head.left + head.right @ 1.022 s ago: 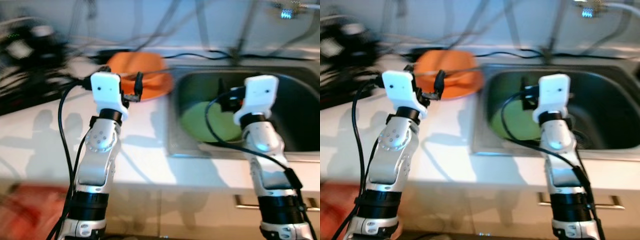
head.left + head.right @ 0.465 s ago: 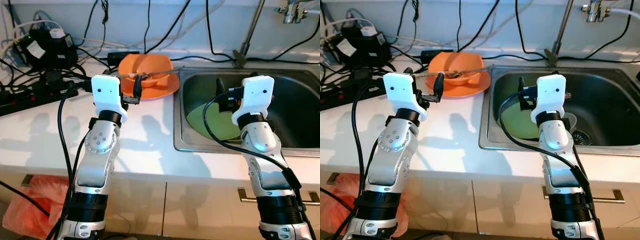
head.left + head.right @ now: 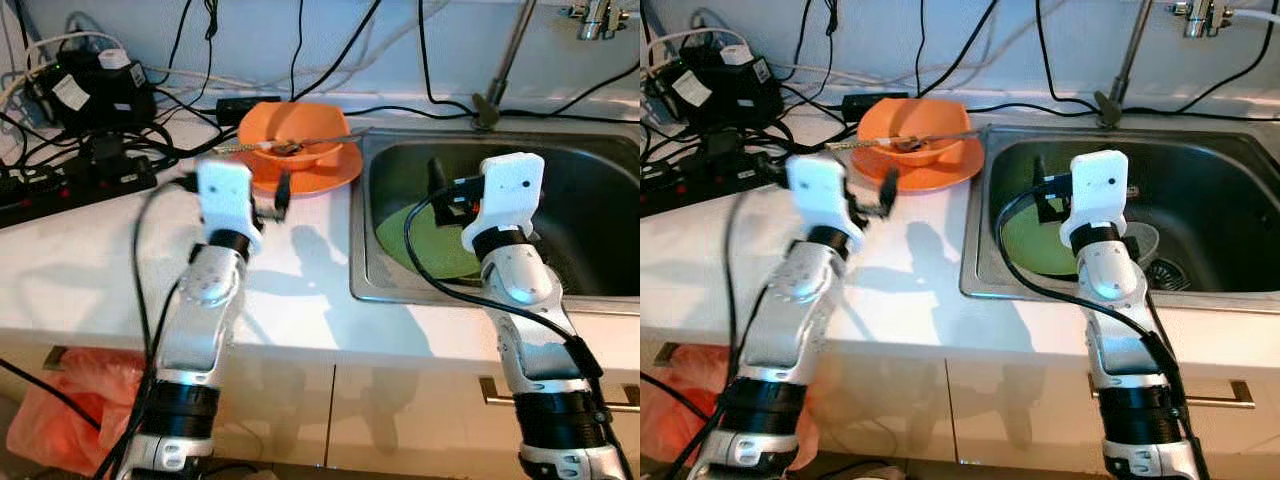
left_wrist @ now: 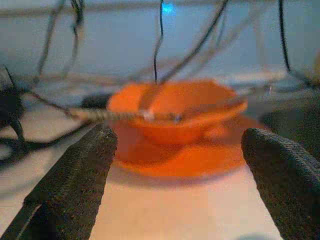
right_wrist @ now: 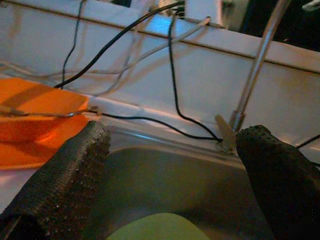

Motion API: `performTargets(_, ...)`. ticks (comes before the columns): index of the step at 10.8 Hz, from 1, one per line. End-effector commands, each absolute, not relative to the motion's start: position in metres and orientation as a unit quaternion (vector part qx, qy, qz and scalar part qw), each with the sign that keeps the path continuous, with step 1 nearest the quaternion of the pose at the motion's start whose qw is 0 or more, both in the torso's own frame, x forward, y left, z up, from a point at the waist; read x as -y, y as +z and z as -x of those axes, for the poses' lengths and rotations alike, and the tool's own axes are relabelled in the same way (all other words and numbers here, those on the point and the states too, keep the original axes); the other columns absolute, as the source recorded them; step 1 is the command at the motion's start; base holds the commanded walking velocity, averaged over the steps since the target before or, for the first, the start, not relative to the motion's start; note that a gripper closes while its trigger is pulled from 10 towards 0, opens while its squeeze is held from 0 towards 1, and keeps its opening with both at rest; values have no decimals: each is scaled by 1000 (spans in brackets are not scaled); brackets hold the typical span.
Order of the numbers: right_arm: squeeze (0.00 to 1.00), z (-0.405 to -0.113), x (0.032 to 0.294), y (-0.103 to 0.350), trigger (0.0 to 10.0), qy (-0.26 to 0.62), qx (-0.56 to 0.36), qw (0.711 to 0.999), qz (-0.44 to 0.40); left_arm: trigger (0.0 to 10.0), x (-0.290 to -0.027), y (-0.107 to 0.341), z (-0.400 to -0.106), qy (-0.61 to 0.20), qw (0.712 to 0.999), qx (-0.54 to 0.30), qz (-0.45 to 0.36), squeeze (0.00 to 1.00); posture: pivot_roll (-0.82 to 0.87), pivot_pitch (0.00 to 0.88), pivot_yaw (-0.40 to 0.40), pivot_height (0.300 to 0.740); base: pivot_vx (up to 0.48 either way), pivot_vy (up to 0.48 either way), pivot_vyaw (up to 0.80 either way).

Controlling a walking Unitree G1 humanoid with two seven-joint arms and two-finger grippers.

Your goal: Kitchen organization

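White worktop [image 3: 90, 260] across the foreground, with cupboard fronts below and a stainless sink [image 3: 610, 290] sunk into its right half. Behind, along the wall, a tangle of black cables and a power strip [image 3: 60, 185] at the far left, plus a faucet stem [image 3: 505, 65] rising behind the sink. Under the worktop edge at lower left, a red plastic bag [image 3: 60, 410]. Inside the sink, a green plate [image 3: 425, 245] lying flat on the basin floor toward the left wall, and beside it near the drain a small clear cup [image 3: 1145, 243], hard to make out fully. On the worktop just left of the sink rim, an orange plate [image 3: 320, 178] carrying an orange bowl [image 3: 295, 135], with a long metal utensil [image 3: 300, 145] laid across the bowl, its handle sticking out past the rim on both sides. Left end effector [image 4: 177, 175] raised above the worktop just in front of the orange plate, fingers [image 4: 75, 175] spread wide, released, aimed at the bowl and touching nothing. Right end effector [image 5: 172, 180] held over the sink above the green plate, fingers [image 5: 60, 175] likewise spread apart and empty, pointing toward the back wall and faucet stem.
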State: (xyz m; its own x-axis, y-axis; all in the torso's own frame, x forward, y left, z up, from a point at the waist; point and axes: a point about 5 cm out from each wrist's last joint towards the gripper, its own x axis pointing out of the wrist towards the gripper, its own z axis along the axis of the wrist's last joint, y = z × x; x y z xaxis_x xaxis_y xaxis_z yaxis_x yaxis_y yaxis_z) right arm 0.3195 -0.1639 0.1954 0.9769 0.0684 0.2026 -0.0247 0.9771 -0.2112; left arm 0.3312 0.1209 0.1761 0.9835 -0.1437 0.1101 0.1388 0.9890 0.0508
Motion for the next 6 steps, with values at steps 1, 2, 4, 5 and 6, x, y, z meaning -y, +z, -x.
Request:
performTargets(1, 0, -322, 167, 194, 10000, 33, 90, 990, 101, 10000, -117, 171, -335, -79, 996, 33, -25, 0, 93, 4, 42, 740, 0, 0, 0)
performTargets(2, 0, -325, 172, 198, 10000, 44, 87, 990, 106, 10000, -110, 163, -342, -92, 995, 12, -33, 0, 56, 6, 52, 740, 0, 0, 0)
performTargets(4, 0, -326, 176, 207, 10000, 45, 91, 988, 115, 10000, -104, 165, -358, -92, 995, 12, -33, 0, 15, 10, 53, 740, 0, 0, 0)
performTargets(5, 0, -320, 181, 204, 10000, 41, 82, 989, 118, 10000, -105, 172, -371, -78, 996, 17, -37, 0, -2, 11, 50, 740, 0, 0, 0)
performTargets(6, 0, -316, 182, 199, 10000, 42, 75, 989, 122, 10000, -105, 178, -377, -70, 996, 23, -47, 0, -4, 13, 54, 740, 0, 0, 0)
